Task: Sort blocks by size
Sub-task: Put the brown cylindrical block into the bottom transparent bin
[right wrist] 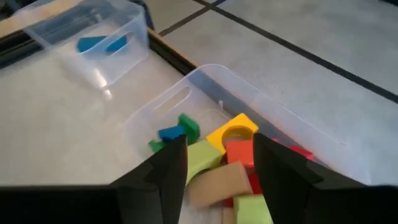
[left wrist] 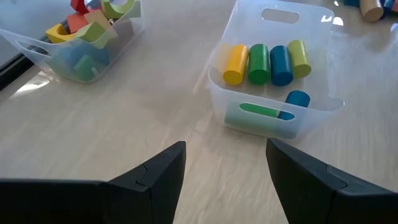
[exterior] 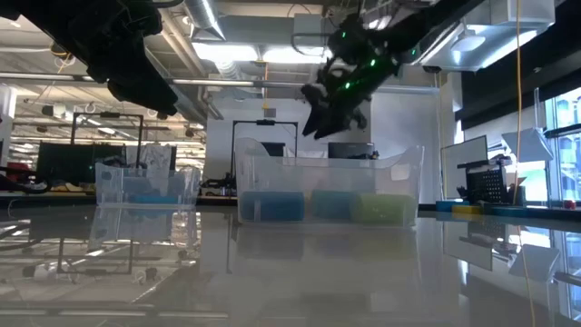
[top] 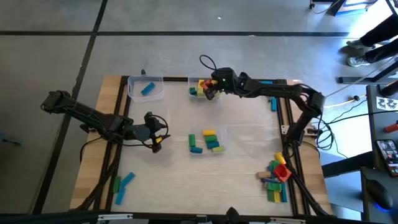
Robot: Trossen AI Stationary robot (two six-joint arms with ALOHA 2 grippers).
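R gripper (right wrist: 214, 158): fingers apart, nothing between them, poised over the far-edge tub (top: 200, 88) that holds mixed blocks (right wrist: 231, 155) (yellow ring piece, red, green, tan, blue). L gripper (left wrist: 225, 171): fingers part open, empty, above bare table (top: 174, 180), facing the centre tub (left wrist: 273, 81). That tub has cylinders (left wrist: 266, 62) side by side: yellow, green, blue, lime, plus more blue/green below. Far-left tub (top: 145, 88) holds a blue block. Loose blocks (top: 277, 179) sit at near-right table corner, a few more (top: 122, 185) near-left.
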